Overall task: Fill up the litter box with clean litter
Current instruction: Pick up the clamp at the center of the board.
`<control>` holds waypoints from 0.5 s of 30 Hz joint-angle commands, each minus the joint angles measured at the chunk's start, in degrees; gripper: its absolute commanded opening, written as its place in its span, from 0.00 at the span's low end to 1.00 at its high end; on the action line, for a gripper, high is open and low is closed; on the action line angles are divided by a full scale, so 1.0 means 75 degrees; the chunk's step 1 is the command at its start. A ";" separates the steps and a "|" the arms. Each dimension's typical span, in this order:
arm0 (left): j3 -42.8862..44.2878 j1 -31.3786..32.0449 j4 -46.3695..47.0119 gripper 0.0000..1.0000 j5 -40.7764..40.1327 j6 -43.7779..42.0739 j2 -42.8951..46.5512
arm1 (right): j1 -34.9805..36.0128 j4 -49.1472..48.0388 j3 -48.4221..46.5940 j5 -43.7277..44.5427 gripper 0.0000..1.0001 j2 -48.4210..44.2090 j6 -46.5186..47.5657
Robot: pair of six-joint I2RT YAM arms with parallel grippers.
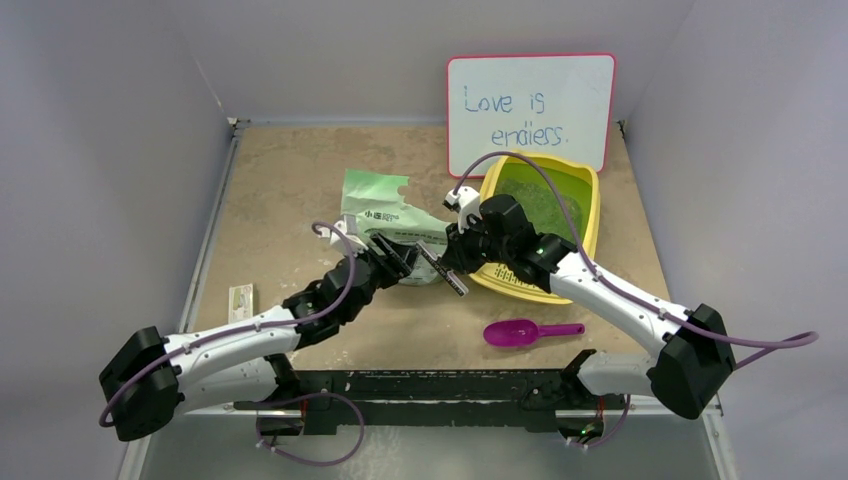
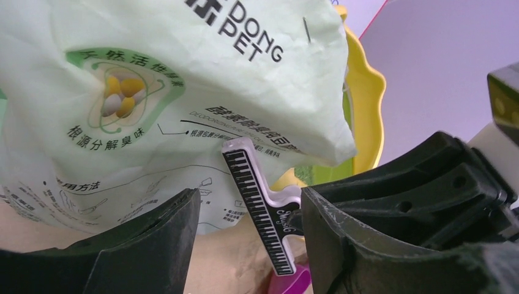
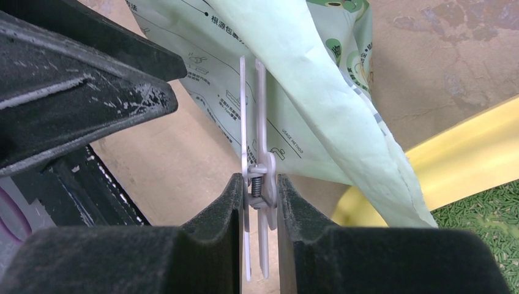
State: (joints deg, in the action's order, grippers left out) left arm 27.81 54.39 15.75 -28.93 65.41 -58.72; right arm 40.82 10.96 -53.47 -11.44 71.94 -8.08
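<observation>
Currently the right pincer [image 3: 257,184] is clamping a piano-key plastic clip [image 3: 252,92], left pincer [image 2: 248,205] gaping alongside, yellow plastic litter box [image 1: 592,205] lying just rightward.

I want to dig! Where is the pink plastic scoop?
In the top view, the magenta plastic scoop lies on the tan table, right of the middle, between the yellow plastic litter tray and the table's near edge.

The yellow litter box [image 1: 594,205] is laid flat just in front of the white board [image 1: 530,110]; its floor is covered with green, grainy clean litter [image 1: 528,200].
</observation>
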 commanded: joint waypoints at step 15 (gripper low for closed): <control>0.2956 -0.0060 -0.2879 0.68 0.1081 -0.6323 0.0544 | -0.0007 -0.0186 -0.0443 0.0225 0.00 -0.0002 0.0030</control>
State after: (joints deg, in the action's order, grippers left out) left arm 42.02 54.39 4.12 -20.49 33.36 -54.52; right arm 40.82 11.18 -53.78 -11.44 72.03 -8.03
